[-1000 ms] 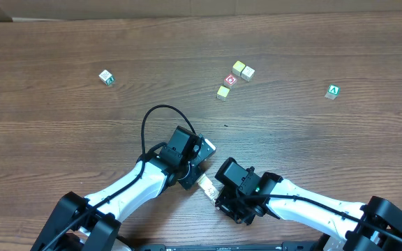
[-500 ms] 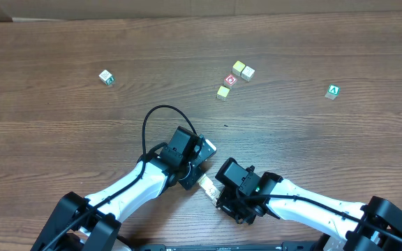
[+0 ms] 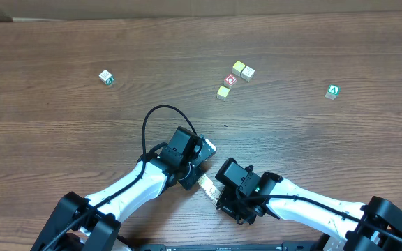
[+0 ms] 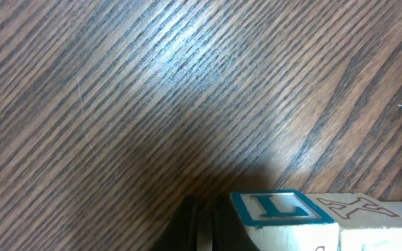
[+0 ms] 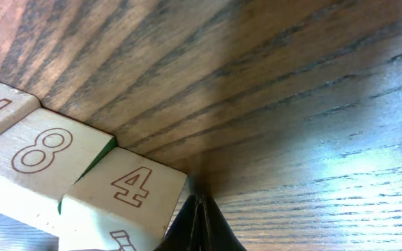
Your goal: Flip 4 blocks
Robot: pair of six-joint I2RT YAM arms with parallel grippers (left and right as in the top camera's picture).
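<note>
A short row of pale wooden blocks (image 3: 206, 185) lies between my two grippers near the table's front. In the left wrist view its end block has a blue-framed L face (image 4: 285, 209), with a block with brownish print (image 4: 372, 206) beside it. The right wrist view shows the other end: a 4 block (image 5: 128, 188), then an 8 block (image 5: 44, 153). My left gripper (image 4: 202, 230) is shut and empty, just left of the L block. My right gripper (image 5: 199, 224) is shut and empty, against the 4 block's right side. Three more cream blocks (image 3: 238, 67) (image 3: 248, 72) (image 3: 223, 92) lie farther back.
A cube with a red-and-white ring face (image 3: 231, 80) sits among the far cream blocks. Green-marked cubes lie at the far left (image 3: 106, 77) and far right (image 3: 333, 91). A black cable (image 3: 149, 122) loops above the left arm. The brown wooden table (image 3: 61, 139) stretches to all sides.
</note>
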